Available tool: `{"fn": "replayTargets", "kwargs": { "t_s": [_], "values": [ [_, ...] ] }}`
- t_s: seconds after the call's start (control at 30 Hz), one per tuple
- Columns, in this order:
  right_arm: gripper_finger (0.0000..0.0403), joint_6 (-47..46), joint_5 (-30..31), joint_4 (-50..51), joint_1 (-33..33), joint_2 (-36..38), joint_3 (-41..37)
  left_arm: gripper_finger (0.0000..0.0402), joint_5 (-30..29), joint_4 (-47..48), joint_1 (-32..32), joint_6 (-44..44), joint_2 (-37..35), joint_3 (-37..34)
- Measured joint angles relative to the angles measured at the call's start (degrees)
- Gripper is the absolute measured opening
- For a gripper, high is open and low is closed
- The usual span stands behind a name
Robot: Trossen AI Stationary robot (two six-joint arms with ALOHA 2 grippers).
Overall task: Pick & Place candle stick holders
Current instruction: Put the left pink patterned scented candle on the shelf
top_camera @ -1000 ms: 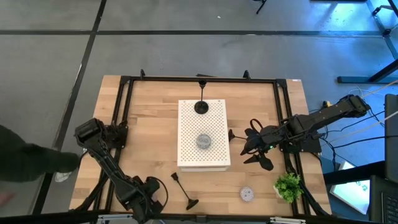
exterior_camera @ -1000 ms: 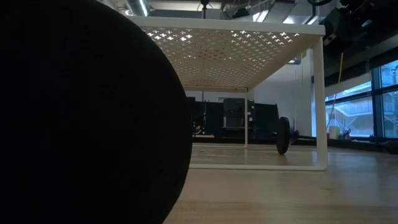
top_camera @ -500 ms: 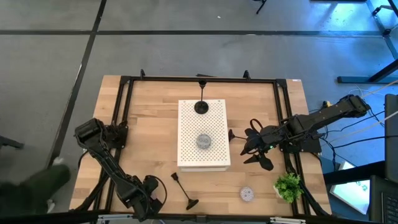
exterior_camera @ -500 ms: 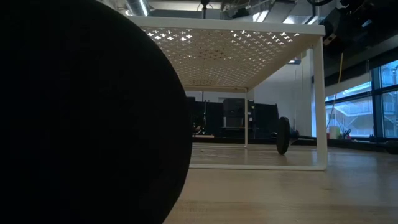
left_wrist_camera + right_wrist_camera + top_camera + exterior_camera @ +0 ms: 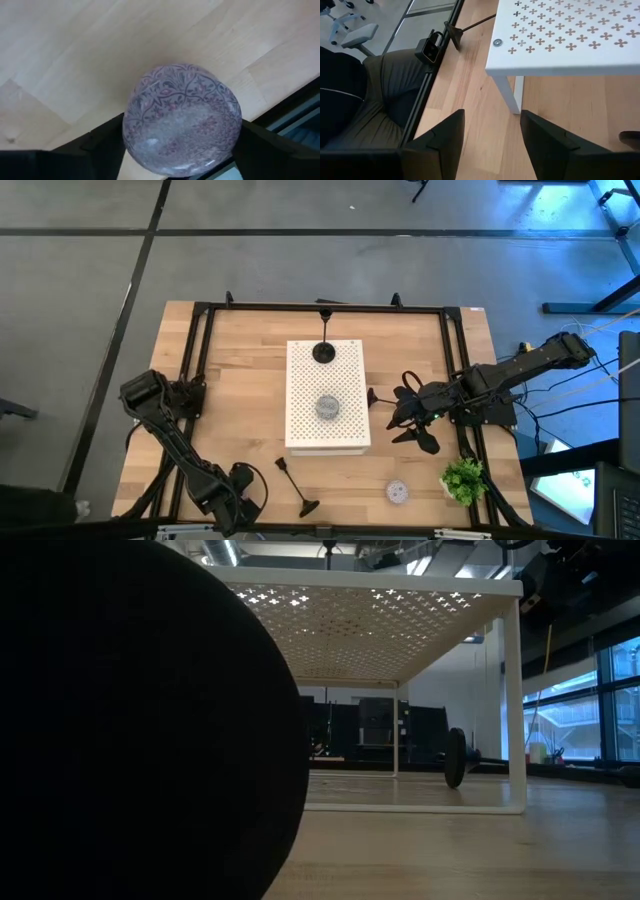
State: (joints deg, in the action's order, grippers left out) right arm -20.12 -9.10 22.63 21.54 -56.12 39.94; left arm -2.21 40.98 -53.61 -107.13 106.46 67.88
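A lavender patterned puck (image 5: 182, 120) lies flat on the wood near the table's near left corner, with my left gripper (image 5: 238, 498) over it, pointing down and closing on it. The high view hides the puck under the gripper. On the white perforated board (image 5: 345, 375) stand a black holder (image 5: 323, 352) on its round base and a grey puck (image 5: 328, 407). Another black holder (image 5: 295, 488) lies on its side near the front edge, and a pale puck (image 5: 397, 492) lies to its right. My right gripper (image 5: 492, 145) hangs open by the board's right side. My left gripper has the lavender puck between its two fingers, one finger (image 5: 102, 145) at one side of the rim (image 5: 129, 125) and the other at the opposite side. The fingers come from above, pointing down. The puck lies flat on the table.
A small green plant (image 5: 463, 478) stands at the near right corner. A black frame rail (image 5: 190, 380) runs round the tabletop. A large dark round shape (image 5: 130, 730) right in front of the low camera blocks its left half. A dark disc (image 5: 455, 757) stands beyond the board.
A person beside the table's left edge has moved off toward the near side and partly out of the picture.
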Motion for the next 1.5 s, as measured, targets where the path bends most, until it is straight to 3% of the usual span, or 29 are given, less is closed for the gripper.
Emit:
{"fn": "replayTargets", "kwargs": {
  "t_s": [0.2,0.3,0.47,0.8,1.03,1.27,1.5],
  "values": [
    [0.0195,0.00,0.00,0.00,0.00,0.00,0.00,0.0273,0.34,-0.06,0.21,1.25,-0.16,0.45],
    [0.0195,0.00,0.00,-0.09,0.00,0.00,-0.02,0.0259,0.28,4.94,0.33,1.93,0.18,2.64],
    [0.0195,0.00,0.00,-0.15,0.00,0.00,-0.01,0.0198,-0.98,14.57,2.03,4.81,0.08,9.17],
    [0.0195,0.00,0.00,-0.15,-0.02,0.00,-0.01,0.0105,-1.82,16.68,4.30,9.40,0.10,10.71],
    [0.0195,0.00,0.00,-0.15,-0.01,0.00,0.00,0.0087,-6.86,17.35,4.84,11.98,0.10,10.71],
    [0.0195,0.00,0.00,-0.17,-0.01,0.00,0.00,0.0086,-2.36,17.32,7.15,13.17,0.10,10.71],
    [0.0195,0.00,0.00,-0.17,-0.02,0.00,0.00,0.0086,-1.70,17.51,8.10,14.10,0.08,10.71]
  ]
}}
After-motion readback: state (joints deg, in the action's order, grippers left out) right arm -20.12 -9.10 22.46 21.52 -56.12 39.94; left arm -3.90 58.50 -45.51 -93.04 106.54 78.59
